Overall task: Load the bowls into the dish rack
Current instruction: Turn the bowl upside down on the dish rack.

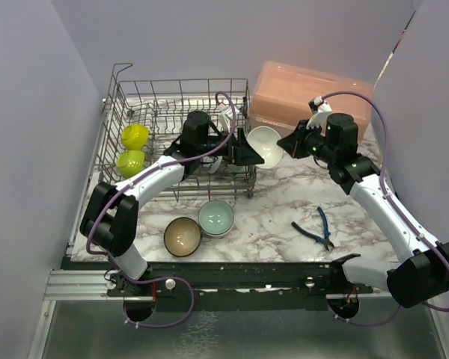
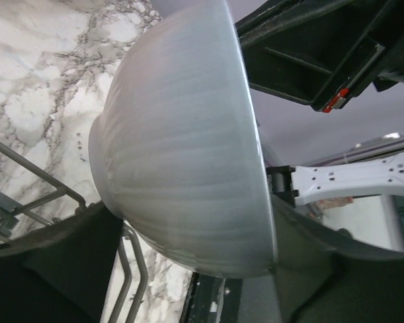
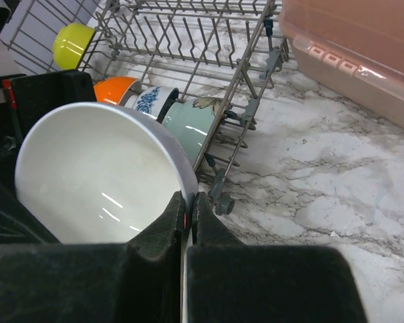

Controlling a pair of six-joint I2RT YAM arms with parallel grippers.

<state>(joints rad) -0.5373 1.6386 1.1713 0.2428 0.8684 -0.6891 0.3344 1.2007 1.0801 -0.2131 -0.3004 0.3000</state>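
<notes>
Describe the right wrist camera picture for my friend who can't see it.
A round white bowl is pinched by its rim between the right arm's black fingers, beside a grey wire dish rack holding a lime-yellow bowl, an orange bowl, a blue-patterned bowl and a pale teal bowl. A pink plastic box sits beyond on the marble table.

Setting: robot test cell in a lab, not a real kitchen. Evidence: plain pale partition walls (image 1: 30, 112) box in a marble-print tabletop (image 1: 284, 198). The left arm (image 1: 146, 179) and right arm (image 1: 382, 202) are mounted on a metal rail (image 1: 67, 284) at its near edge. Blue-handled pliers (image 1: 314, 228) lie on the top among kitchen props: a wire dish rack (image 1: 176, 93) and a pink lidded box (image 1: 307, 93).
</notes>
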